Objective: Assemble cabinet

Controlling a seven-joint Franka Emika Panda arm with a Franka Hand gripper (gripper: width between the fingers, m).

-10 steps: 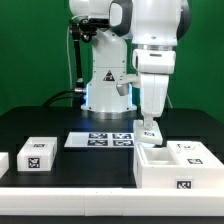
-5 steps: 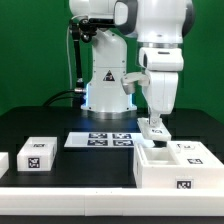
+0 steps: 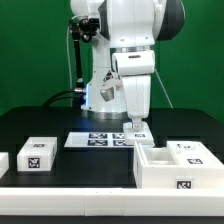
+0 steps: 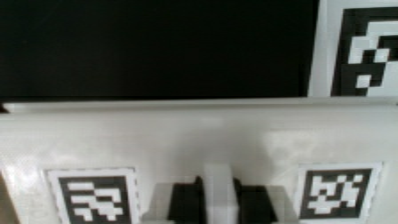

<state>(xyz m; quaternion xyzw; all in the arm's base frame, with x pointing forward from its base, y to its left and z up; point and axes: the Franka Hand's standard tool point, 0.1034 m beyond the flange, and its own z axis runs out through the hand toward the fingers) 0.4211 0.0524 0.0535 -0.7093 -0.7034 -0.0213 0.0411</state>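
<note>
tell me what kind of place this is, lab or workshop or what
Probably a robotics lab bench: a robot arm at a black table before a green backdrop, a marker board of printed tags, and the white cabinet and a small white block carrying similar tags.

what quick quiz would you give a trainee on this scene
1. True or false: the cabinet stands at the exterior view's left.
2. The claw is nearest to: A the small tagged block, B the cabinet, C the table's front edge.
3. Fill in: the table top is coloured ___.
Key: 1 false; 2 A; 3 black.
</note>
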